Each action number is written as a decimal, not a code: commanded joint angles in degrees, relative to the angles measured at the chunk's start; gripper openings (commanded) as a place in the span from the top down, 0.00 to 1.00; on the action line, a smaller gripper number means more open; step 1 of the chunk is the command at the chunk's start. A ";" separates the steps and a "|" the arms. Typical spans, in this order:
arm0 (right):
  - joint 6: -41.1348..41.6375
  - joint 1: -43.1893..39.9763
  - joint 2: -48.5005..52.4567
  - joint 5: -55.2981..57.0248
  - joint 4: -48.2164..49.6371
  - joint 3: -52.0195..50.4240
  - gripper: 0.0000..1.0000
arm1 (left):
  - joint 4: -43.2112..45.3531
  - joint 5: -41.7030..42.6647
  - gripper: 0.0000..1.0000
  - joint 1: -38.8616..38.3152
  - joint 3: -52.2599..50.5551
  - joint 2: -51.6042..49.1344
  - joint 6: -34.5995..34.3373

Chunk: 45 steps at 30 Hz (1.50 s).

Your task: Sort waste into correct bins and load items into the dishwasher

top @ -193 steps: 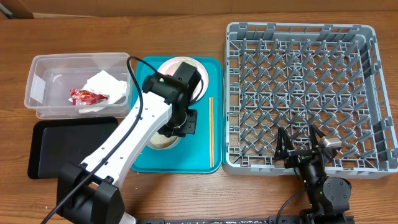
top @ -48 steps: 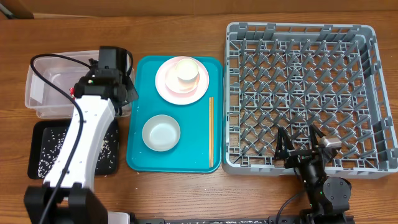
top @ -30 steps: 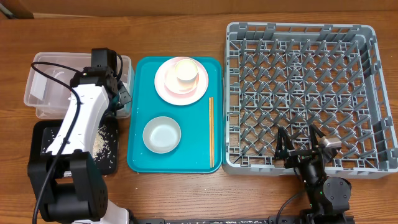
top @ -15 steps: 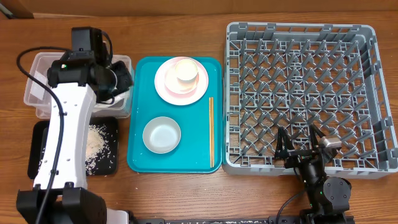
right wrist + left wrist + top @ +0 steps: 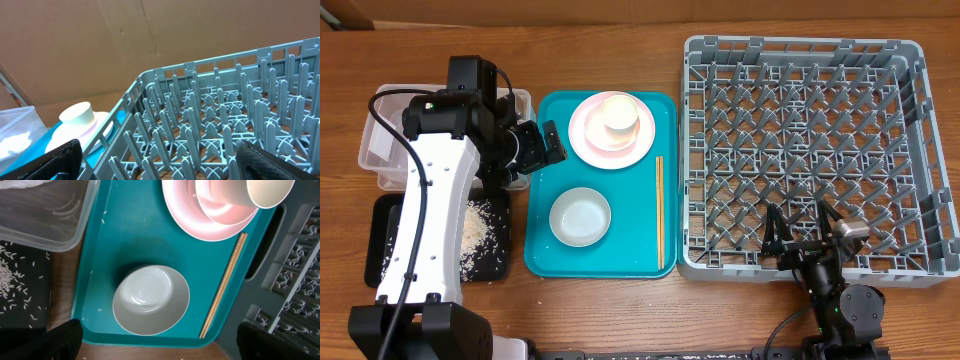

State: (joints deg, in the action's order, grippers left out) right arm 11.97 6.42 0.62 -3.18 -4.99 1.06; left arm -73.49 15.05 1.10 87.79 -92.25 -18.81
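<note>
Grey-green bowl [image 5: 580, 216] sits upright on teal tray [image 5: 638, 250], empty. Likely light, rigid, glossy-slick: pinch over rim wall. Left gripper [image 5: 535, 147] wide, empty, over tray's left edge. Right gripper [image 5: 798, 229] wide, empty.

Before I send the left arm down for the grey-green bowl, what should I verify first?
1. Left gripper open and empty: ok.
2. Grey-green bowl upright, empty, touching nothing else: ok.
3. Chopsticks clear of the bowl: ok, they lie apart to its right.
4. Rice in the black tray: ok, though a few grains lie on the teal tray.
5. Dish rack has free pegs: ok, nothing in it.
6. Right gripper out of the path: ok, open at the rack's near edge.
</note>
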 commanded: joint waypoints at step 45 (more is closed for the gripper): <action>3.89 29.64 95.03 -26.88 -35.36 80.48 0.00 | 0.09 1.07 0.00 -0.07 0.74 0.48 1.03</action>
State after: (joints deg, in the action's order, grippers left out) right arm 18.48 33.74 93.60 -30.24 -40.99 80.07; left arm -73.49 15.88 1.10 87.81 -92.25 -18.81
